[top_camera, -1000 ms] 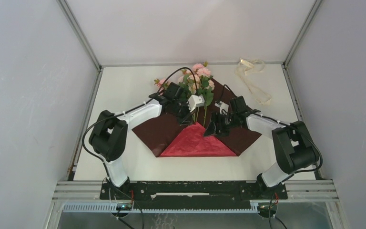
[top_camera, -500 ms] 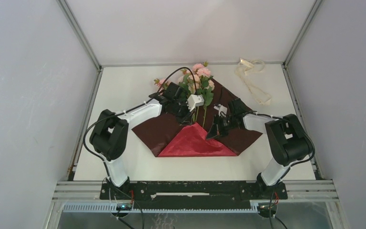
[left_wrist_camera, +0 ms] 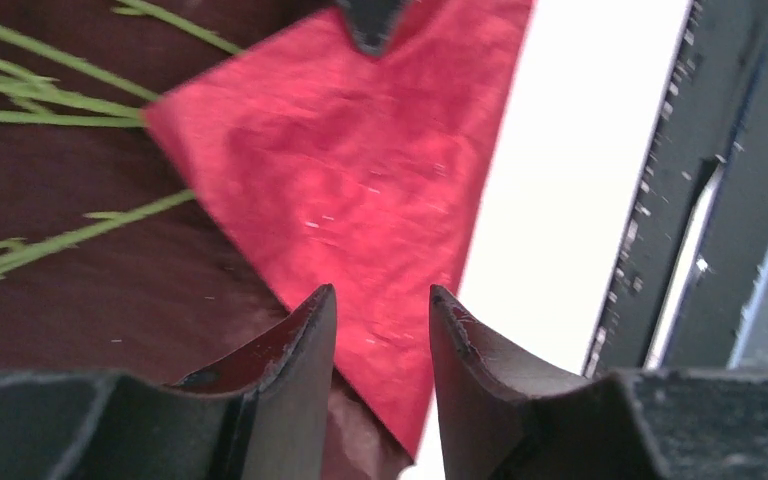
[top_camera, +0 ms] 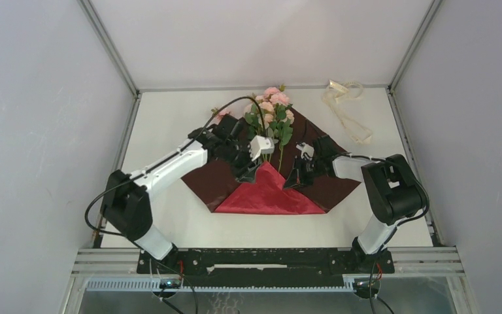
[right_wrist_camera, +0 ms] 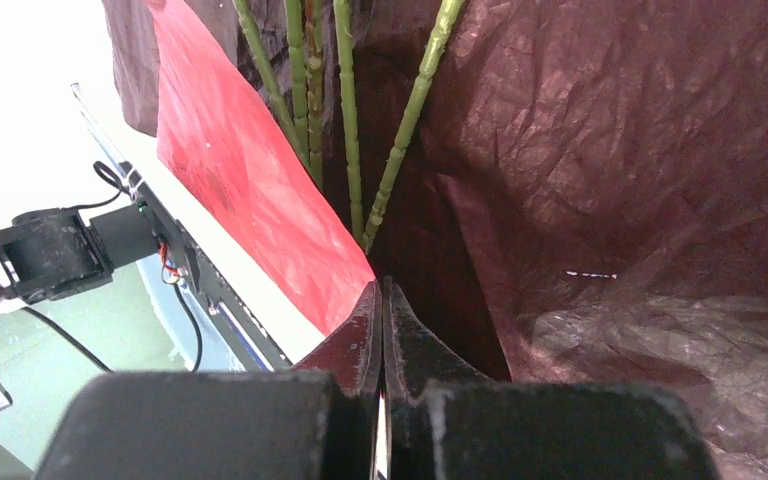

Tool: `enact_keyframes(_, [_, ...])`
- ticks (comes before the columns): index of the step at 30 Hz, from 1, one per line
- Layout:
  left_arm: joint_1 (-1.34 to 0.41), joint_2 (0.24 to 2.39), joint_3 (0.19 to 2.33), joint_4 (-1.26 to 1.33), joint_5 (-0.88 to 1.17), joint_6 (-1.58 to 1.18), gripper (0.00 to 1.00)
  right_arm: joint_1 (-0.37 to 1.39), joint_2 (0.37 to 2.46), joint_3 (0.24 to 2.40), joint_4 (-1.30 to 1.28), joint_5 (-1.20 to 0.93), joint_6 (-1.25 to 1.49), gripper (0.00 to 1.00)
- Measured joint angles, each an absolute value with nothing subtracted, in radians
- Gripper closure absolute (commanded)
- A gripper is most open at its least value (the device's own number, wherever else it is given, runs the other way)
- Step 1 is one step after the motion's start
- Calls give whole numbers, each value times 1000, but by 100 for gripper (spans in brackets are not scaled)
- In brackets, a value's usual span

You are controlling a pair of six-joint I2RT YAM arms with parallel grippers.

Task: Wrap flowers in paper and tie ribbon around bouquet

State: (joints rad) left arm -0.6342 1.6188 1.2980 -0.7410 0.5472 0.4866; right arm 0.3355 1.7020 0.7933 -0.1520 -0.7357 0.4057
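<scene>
The dark red paper (top_camera: pixel 334 188) lies as a diamond, its near corner folded up into a bright red flap (top_camera: pixel 268 193). The flowers (top_camera: pixel 271 108) lie along the middle, pink blooms at the far end, and their green stalks (right_wrist_camera: pixel 346 110) run down to the flap's tip. My left gripper (top_camera: pixel 249 173) hangs open over the flap's left edge (left_wrist_camera: pixel 360 210) with nothing between its fingers. My right gripper (right_wrist_camera: pixel 381 287) is shut at the flap's right edge, and the red paper runs into its closed tips. The ribbon (top_camera: pixel 346 112) lies loose at the back right.
Grey walls and a metal frame enclose the white table (top_camera: pixel 170 124). The arms' base rail (top_camera: pixel 268 260) runs along the near edge. The ribbon lies apart from the paper, near the back right corner.
My right gripper closed at the flap's right edge. My left gripper opened and slid slightly nearer along the flap, and its elbow swung out to the left.
</scene>
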Motion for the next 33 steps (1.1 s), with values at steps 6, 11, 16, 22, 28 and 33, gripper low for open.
enact_keyframes(6, [-760, 1561, 1166, -797, 530, 532, 60, 334, 1702, 793, -147, -711, 427, 100])
enact_keyframes(11, [-803, 1581, 1090, -793, 491, 550, 64, 334, 1702, 793, -127, -708, 446, 100])
enact_keyframes(16, [-799, 1639, 1070, -736, 414, 562, 67, 334, 1702, 793, -123, -704, 455, 100])
enact_keyframes(22, [-798, 1686, 1008, -708, 345, 596, 67, 333, 1691, 793, -132, -688, 452, 100])
enact_keyframes(28, [-799, 1686, 987, -705, 317, 620, 69, 326, 1676, 793, -154, -681, 448, 100])
enact_keyframes(33, [-799, 1649, 944, -688, 315, 640, 69, 321, 1674, 793, -175, -681, 438, 100])
